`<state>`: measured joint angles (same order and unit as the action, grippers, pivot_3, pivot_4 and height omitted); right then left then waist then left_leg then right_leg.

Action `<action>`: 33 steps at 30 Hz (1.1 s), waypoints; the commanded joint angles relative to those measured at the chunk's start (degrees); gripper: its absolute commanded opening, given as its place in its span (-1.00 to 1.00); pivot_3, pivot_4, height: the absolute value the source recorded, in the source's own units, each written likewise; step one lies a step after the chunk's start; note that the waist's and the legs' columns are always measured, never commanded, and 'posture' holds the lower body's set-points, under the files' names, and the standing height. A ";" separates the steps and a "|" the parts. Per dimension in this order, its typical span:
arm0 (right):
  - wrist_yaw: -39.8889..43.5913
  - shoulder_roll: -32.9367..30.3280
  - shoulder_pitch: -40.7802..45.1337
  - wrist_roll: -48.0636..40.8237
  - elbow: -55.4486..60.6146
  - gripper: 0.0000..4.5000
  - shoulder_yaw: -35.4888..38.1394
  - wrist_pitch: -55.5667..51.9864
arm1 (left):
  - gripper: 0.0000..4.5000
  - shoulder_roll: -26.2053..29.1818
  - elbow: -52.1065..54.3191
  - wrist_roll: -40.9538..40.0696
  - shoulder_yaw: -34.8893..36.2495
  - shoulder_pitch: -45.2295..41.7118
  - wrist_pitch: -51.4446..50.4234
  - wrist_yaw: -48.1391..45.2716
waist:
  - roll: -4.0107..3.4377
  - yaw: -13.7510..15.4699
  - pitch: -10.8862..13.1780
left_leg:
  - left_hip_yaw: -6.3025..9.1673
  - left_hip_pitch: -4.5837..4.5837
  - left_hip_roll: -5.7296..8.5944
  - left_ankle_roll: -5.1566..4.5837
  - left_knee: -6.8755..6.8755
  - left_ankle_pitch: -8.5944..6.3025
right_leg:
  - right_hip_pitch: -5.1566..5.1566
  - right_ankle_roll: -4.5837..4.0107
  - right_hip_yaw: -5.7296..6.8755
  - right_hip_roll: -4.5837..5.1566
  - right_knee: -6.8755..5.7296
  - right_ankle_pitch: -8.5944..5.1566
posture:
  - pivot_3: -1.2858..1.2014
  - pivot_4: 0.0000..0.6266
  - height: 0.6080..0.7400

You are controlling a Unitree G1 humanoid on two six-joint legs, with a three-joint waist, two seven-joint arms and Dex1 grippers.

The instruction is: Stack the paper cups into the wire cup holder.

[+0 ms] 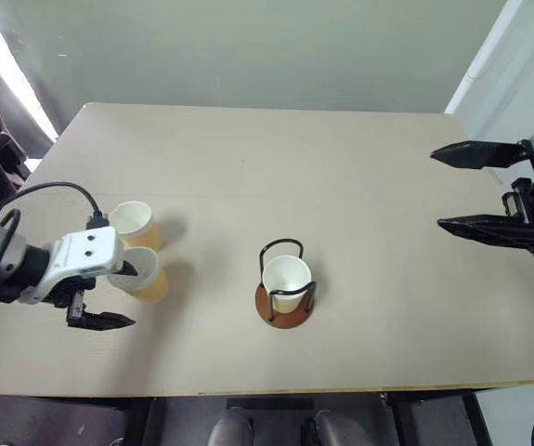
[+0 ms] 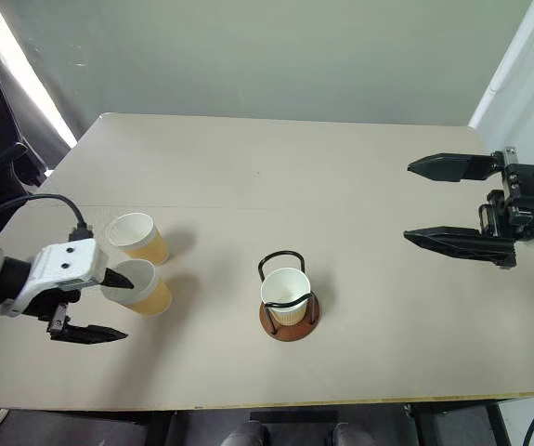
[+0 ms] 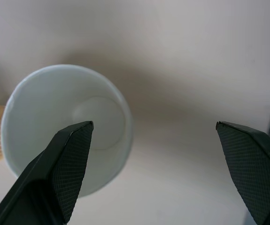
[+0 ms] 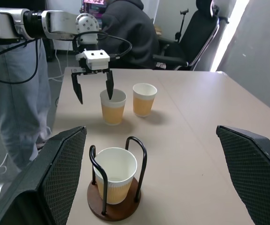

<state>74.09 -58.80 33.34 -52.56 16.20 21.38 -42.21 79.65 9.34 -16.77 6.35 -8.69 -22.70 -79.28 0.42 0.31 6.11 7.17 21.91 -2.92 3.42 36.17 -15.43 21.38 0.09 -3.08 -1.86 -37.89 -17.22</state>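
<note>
Left gripper [image 2: 109, 305] closing, jaws still spread wide, pointing down at the table: one finger [image 4: 109, 86] dips just inside the rim of the nearer paper cup [image 2: 139, 287], the other finger [image 4: 76, 87] hangs outside the cup over bare table, so the cup wall sits between the jaws but nothing is clamped. Whether the inner finger touches the cup wall, cannot tell. In the left wrist view that cup's white inside [image 3: 69, 126] lies right behind one fingertip, the other fingertip over plain tabletop. Second paper cup [image 2: 139, 237] stands upright just beside the first, on its far side, past the jaws; touching or not, cannot tell. Right gripper [image 2: 408, 203] released, jaws wide apart and empty, held above the table near its right edge, pointing level toward the middle. Wire cup holder [image 1: 284, 307] stands well apart from both grippers, roughly between them, nearer the front edge; round brown base, black wire loops upright. Third paper cup [image 1: 286, 282] sits upright inside the loops, on the base. Light wood table [image 1: 248, 167]. Beyond the left arm in the right wrist view, a person in a dark hooded top [image 4: 125, 33] and an office chair [image 4: 200, 33].
</note>
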 commanded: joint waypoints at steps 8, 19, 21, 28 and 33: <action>-0.19 -1.68 1.14 1.31 0.59 1.00 -0.75 2.57 | -0.41 -2.99 0.58 2.43 -3.24 -4.22 0.77 1.53 | 0.02 0.02 0.00 | -0.03 0.05 -0.01 0.06 0.02 0.03 | 0.06 0.00 -0.03 0.00 0.00 0.00 | 0.03 -0.52 1.00; -0.76 -2.42 0.60 2.58 0.54 1.00 -0.27 3.59 | -0.99 -6.68 1.07 -14.50 -1.67 -26.26 -8.15 -7.16 | 0.03 0.40 -0.01 | -0.04 0.08 0.01 0.12 0.08 0.06 | 0.08 0.00 -0.04 0.00 -0.03 0.00 | 0.03 -0.52 1.00; -1.20 -3.03 -0.22 2.76 0.95 1.00 0.73 3.71 | -0.99 -10.93 -1.41 -16.82 -4.87 -37.93 -9.94 -9.64 | 0.06 0.79 -0.01 | -0.03 0.08 0.04 0.13 0.12 0.07 | 0.05 0.02 -0.04 0.01 -0.04 -0.01 | 0.03 -0.52 1.00; -4.08 -4.75 -4.53 1.94 4.61 1.00 5.32 2.75 | -0.99 -22.20 -17.34 -18.64 -20.90 -65.45 -1.07 -13.22 | 0.04 0.90 -0.02 | -0.09 0.19 0.23 -0.03 0.51 -0.02 | 0.01 0.34 -0.22 0.19 -0.02 -0.06 | 0.03 -0.52 1.00; -6.74 -5.86 -8.91 0.63 8.30 1.00 10.50 0.97 | -0.99 -22.61 -18.91 -22.22 -37.29 -70.89 8.80 -13.22 | 0.00 0.40 -0.02 | -0.08 0.47 0.30 -0.17 0.80 -0.12 | 0.06 0.61 -0.39 0.22 -0.02 -0.08 | 0.03 -0.52 1.00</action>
<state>68.52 -63.38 24.85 -50.43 22.20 27.55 -40.65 56.47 -9.19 -38.35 -27.20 -77.78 -18.64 -89.98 0.42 0.71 6.09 7.10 22.38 -2.58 3.24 36.99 -15.56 21.43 0.76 -3.53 -1.62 -37.89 -17.32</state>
